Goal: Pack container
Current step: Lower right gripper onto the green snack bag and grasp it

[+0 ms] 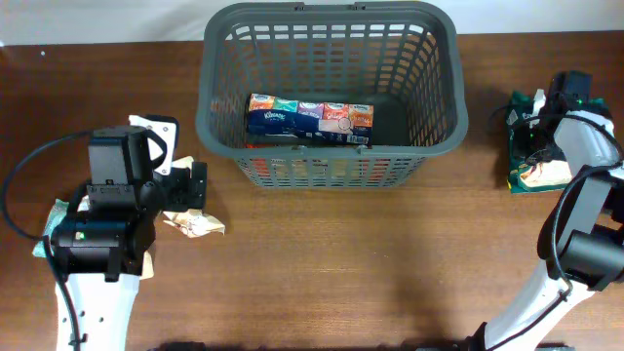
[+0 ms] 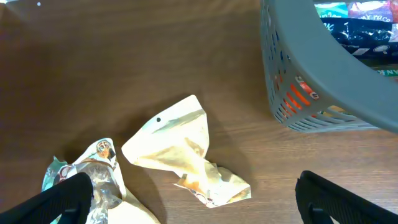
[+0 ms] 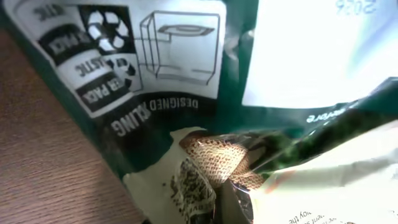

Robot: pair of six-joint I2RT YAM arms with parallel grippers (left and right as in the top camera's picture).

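Currently: packing partly done.

- Basket (image 1: 331, 174), dark grey, lattice sides: stands at the far middle of the table (image 1: 341, 283).
- Contents: one pack of tissues (image 1: 307, 119) lying flat on the base. Something orange shows under it through the front slots, kind not readable.
- Outstanding, left side: one crumpled cream packet (image 2: 186, 149) on the table near the basket's corner, with one silvery packet (image 2: 93, 168) just beside it.
- Outstanding, right side: one green packet (image 1: 531, 161) on the table, well apart from the basket.
- Left gripper (image 1: 198, 185): jaws spread wide and empty, hovering over the cream packet.
- Right gripper (image 1: 538, 119): down at the green packet, which is filling its camera. Its jaws are nearly shut.
- Judgement: likely under half packed, with items on both sides left to move.
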